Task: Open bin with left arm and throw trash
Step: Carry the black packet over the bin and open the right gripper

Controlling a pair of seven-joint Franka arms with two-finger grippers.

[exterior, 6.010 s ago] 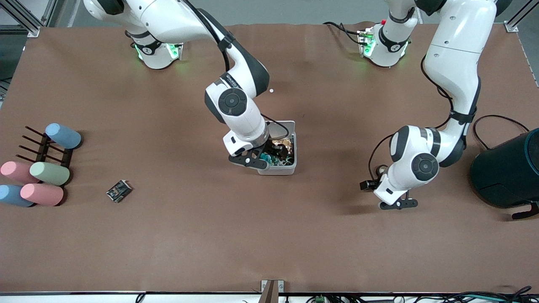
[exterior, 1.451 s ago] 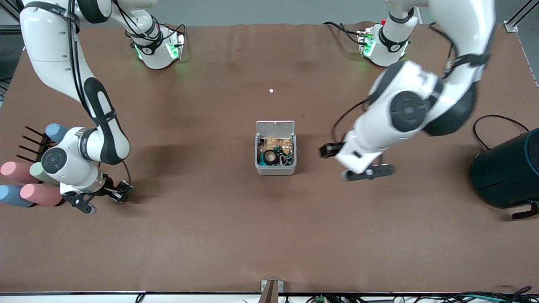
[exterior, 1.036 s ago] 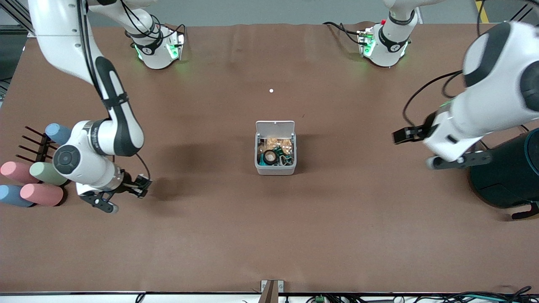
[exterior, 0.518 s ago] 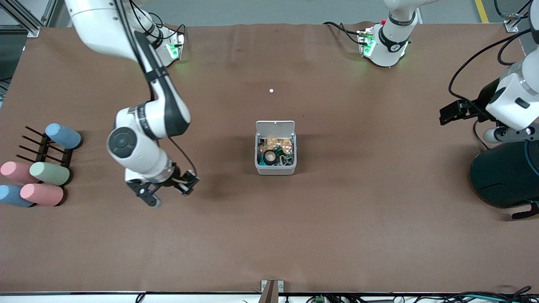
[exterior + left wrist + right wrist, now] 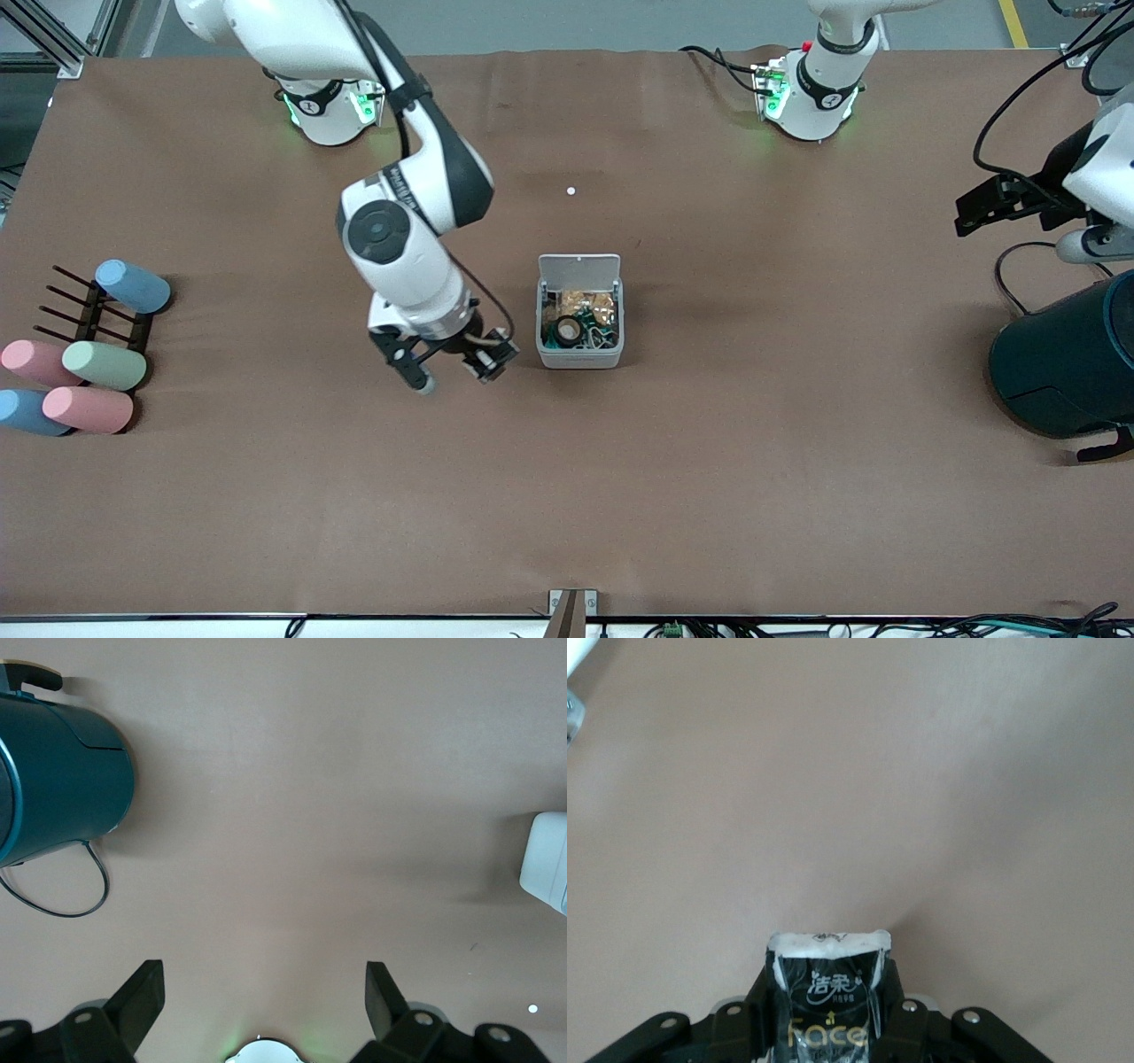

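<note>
We note the desk [image 5: 709, 496] carries the bin [image 5: 580, 354] at its middle, lid tipped back, trash inside. The right arm [image 5: 416, 221] bends down, its right end effector [image 5: 830, 1028] clamped on the black wrapper [image 5: 829, 992], over the desk just beside the bin. The left arm is raised; its left end effector [image 5: 261, 1010], fingers apart, hangs above the dark drum [image 5: 1063, 363].
</note>
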